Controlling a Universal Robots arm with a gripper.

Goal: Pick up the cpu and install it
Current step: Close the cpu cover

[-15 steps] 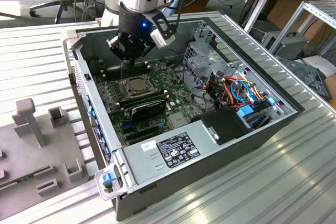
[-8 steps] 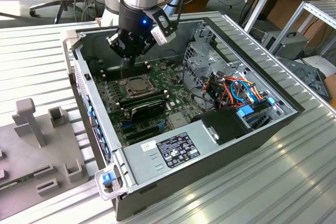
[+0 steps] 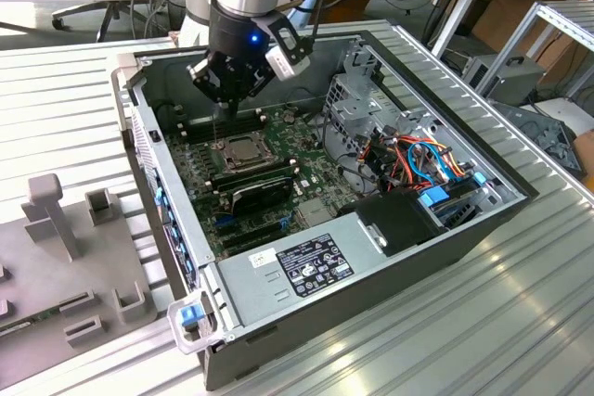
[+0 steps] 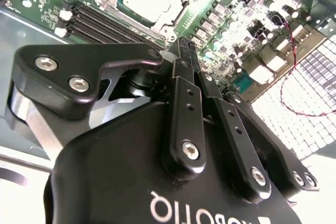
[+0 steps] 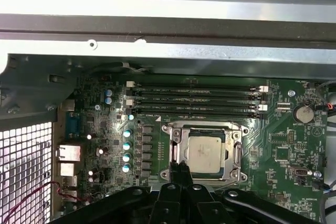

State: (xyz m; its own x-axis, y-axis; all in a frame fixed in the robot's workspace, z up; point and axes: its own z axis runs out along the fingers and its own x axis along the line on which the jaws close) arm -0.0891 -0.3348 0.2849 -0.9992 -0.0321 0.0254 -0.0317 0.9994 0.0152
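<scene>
Since the cpu (image 5: pixel 205 153) lies flat and square inside the socket (image 5: pixel 177 148) on the green motherboard (image 3: pixel 311 169), the pick-up and the placing look done. Its dull metal top faces up, and the socket's metal frame sits around it. In the exterior view this spot is a little left of centre and above the middle, inside the open computer case (image 3: pixel 251 296) that rests on the ribbed tabletop (image 3: pixel 464 322).

The gripper (image 3: pixel 223 99) hangs over the board in the upper left part of that view, just to the exterior view's left of the socket. Its fingers (image 4: pixel 190 59) are pressed together with nothing between them. In the first wrist view their tips stand just beside the near corner of the frame, apart from the chip itself.

Whether the frame is clamped down and its lever latched cannot be told from these views. By my judgement, any work that remains is in securing the chip.
</scene>
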